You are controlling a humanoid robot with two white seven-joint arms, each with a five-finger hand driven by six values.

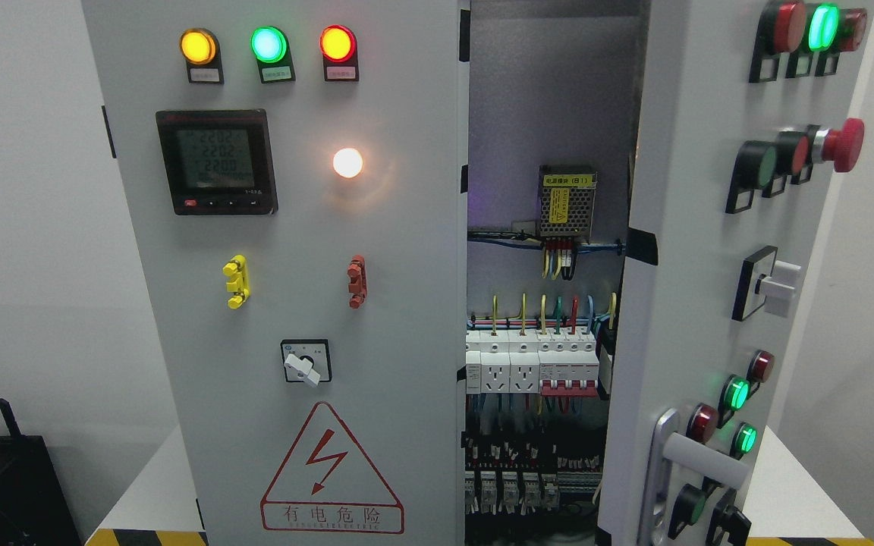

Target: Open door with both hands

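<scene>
right door [680, 303] is already swung partway out with its handle [699, 455] down low, no robot hands in frame so can't tell their state, a blind reach could smack the red emergency button [843, 144]

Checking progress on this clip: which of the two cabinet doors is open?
The right door, carrying the red mushroom button, is swung outward, exposing the wiring inside. The left door, with the warning triangle, is shut.
</scene>
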